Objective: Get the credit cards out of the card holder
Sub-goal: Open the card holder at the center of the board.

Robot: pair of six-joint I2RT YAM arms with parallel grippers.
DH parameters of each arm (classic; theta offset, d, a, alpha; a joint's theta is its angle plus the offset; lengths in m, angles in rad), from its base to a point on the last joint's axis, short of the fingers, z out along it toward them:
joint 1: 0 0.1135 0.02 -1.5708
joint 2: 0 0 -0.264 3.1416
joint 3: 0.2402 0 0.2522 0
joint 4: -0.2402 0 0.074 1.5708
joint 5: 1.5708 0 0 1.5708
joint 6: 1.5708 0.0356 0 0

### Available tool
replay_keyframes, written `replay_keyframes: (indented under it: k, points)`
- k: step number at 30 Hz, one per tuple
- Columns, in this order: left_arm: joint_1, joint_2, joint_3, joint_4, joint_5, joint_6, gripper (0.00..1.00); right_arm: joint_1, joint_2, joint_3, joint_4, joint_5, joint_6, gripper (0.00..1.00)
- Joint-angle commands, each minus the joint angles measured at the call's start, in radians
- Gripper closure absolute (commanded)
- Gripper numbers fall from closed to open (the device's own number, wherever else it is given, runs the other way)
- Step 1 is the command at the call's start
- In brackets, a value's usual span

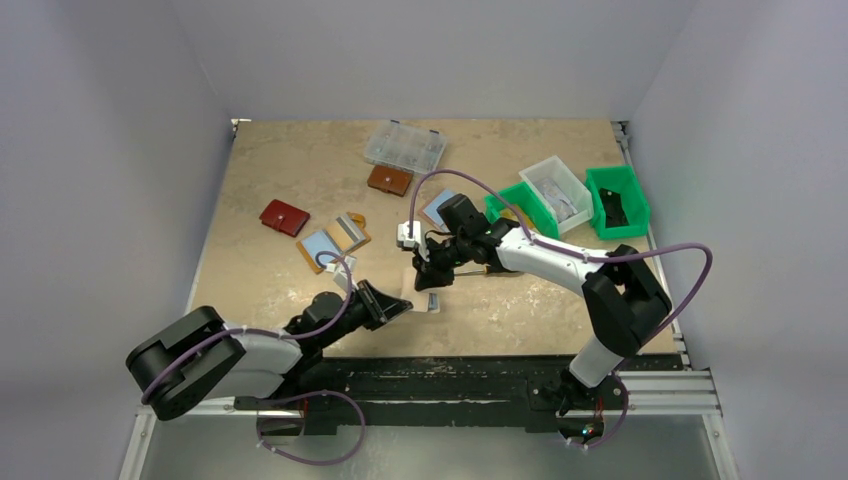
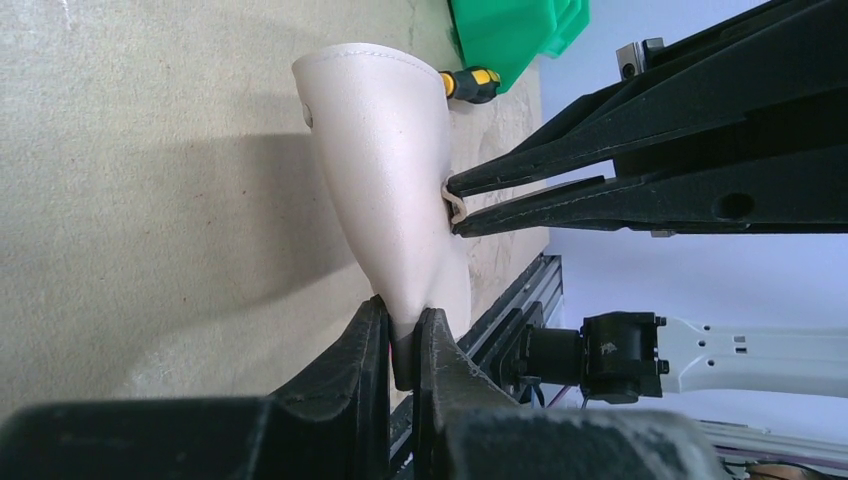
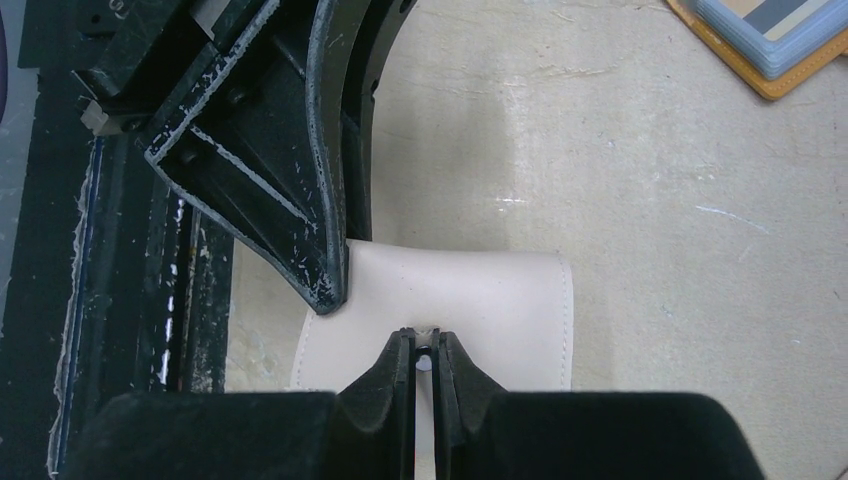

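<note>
The card holder (image 1: pixel 420 296) is a pale beige folded wallet near the table's front edge, between both grippers. My left gripper (image 1: pixel 403 304) is shut on its lower edge, as the left wrist view (image 2: pixel 405 335) shows, and the holder (image 2: pixel 380 150) curves up from the jaws. My right gripper (image 1: pixel 432 274) is shut on the holder's small snap tab (image 3: pixel 424 338) and also shows in the left wrist view (image 2: pixel 455 205). The holder (image 3: pixel 480 300) is partly open and a blue-grey bit of its inside or of a card shows at its right side.
An open tan wallet (image 1: pixel 335 242) with pale blue and silvery-grey inside lies left of centre. A red wallet (image 1: pixel 284 217), a dark brown wallet (image 1: pixel 389 180), a clear organiser box (image 1: pixel 404 146), a pale blue card (image 1: pixel 437 208), green bins (image 1: pixel 617 200) and a white bin (image 1: pixel 557 190) lie behind. A screwdriver (image 2: pixel 470 85) lies nearby.
</note>
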Motion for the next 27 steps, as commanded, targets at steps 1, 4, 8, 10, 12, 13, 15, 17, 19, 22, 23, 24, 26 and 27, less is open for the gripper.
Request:
replay_keyframes:
  k: [1, 4, 8, 10, 12, 13, 15, 17, 19, 22, 23, 24, 26, 27]
  points:
    - [0.017, -0.062, -0.066, 0.008, -0.084, -0.021, 1.00, -0.005, -0.059, 0.011, -0.014, 0.027, -0.035, 1.00]
    - [0.019, -0.127, -0.071, -0.066, -0.109, -0.016, 1.00, -0.016, -0.064, 0.009, -0.023, 0.062, -0.051, 1.00]
    - [0.022, -0.207, -0.071, -0.160, -0.137, -0.005, 1.00, -0.022, -0.066, 0.008, -0.040, 0.102, -0.064, 1.00]
    - [0.021, -0.239, -0.071, -0.191, -0.146, -0.001, 1.00, -0.022, -0.061, 0.009, -0.045, 0.113, -0.069, 1.00]
    - [0.023, -0.254, -0.071, -0.214, -0.152, 0.001, 1.00, -0.022, -0.056, 0.012, -0.050, 0.124, -0.075, 1.00]
    - [0.023, -0.260, -0.071, -0.222, -0.155, 0.001, 1.00, -0.022, -0.055, 0.013, -0.056, 0.129, -0.077, 1.00]
    - [0.023, -0.266, -0.071, -0.237, -0.161, 0.002, 1.00, -0.024, -0.051, 0.017, -0.063, 0.141, -0.083, 1.00]
    - [0.023, -0.267, -0.071, -0.249, -0.165, 0.001, 1.00, -0.023, -0.052, 0.017, -0.070, 0.156, -0.092, 1.00]
    - [0.023, -0.270, -0.070, -0.270, -0.177, -0.001, 1.00, -0.024, -0.058, 0.017, -0.076, 0.169, -0.103, 1.00]
    - [0.023, -0.276, -0.070, -0.298, -0.191, -0.007, 1.00, -0.026, -0.066, 0.016, -0.084, 0.173, -0.111, 1.00]
    - [0.023, -0.277, -0.070, -0.300, -0.192, -0.006, 1.00, -0.026, -0.067, 0.015, -0.085, 0.170, -0.111, 1.00]
    - [0.023, -0.275, -0.068, -0.301, -0.191, -0.004, 1.00, -0.028, -0.067, 0.015, -0.084, 0.159, -0.109, 1.00]
    - [0.023, -0.266, -0.054, -0.301, -0.180, 0.006, 1.00, -0.030, -0.060, 0.011, -0.078, 0.097, -0.092, 1.00]
    - [0.023, -0.250, -0.043, -0.299, -0.172, 0.013, 1.00, -0.029, -0.054, 0.010, -0.068, 0.066, -0.077, 1.00]
